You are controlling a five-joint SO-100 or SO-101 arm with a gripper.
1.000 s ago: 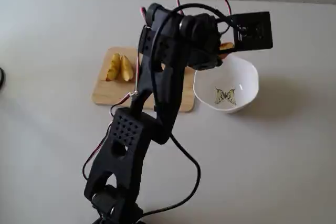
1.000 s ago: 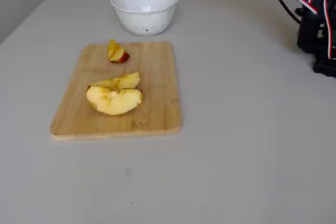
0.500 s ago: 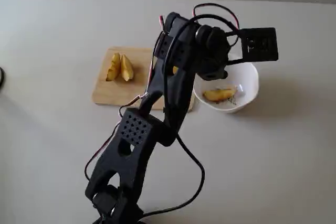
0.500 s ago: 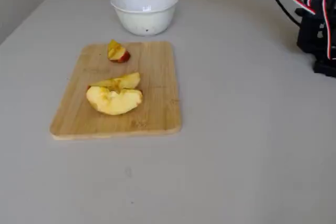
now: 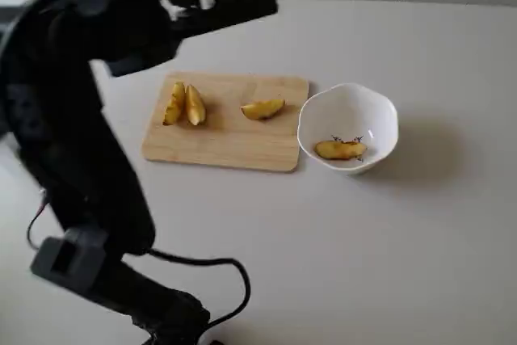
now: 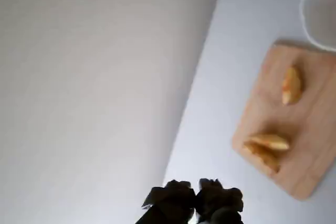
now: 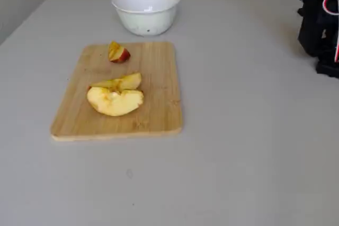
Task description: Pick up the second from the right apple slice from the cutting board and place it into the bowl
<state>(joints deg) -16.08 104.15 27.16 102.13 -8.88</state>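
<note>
Since the earlier frames, the dark gripper tip seen above the bowl in a fixed view has left the top edge of that view; the board and its three slices have not shifted.

Table (image 7: 254, 146): pale grey surface, carrying every item.

Arm (image 5: 73, 143): black, fills the left of a fixed view, base at lower left with a black cable (image 5: 218, 268) looping on the table. Its upper end lies over the table's far edge, well apart from the board.

Cutting board (image 5: 230, 139): light wood, rounded corners, long axis left to right in this fixed view, its right short edge just beside the bowl. No brand or writing is legible on it in any view.

Bowl (image 5: 380, 115): white, wavy rim, upright. One apple slice (image 5: 339, 149) lies on its inside bottom, long axis left to right, partly covering a small dark drawing too small to read.

Slices on the board:
- Pair (image 5: 184, 105) at the left end, touching, long axes running roughly front to back.
- Single slice (image 5: 262, 108) near the bowl end, long axis left to right, slightly tilted. In another fixed view it (image 7: 118, 53) shows red skin.

Gripper (image 6: 197, 198): in the wrist view only dark, blurred finger tips show at the bottom edge, close together, with nothing visible between them; it is closed, holding nothing. It is over bare table beside the board (image 6: 299, 124).
</note>
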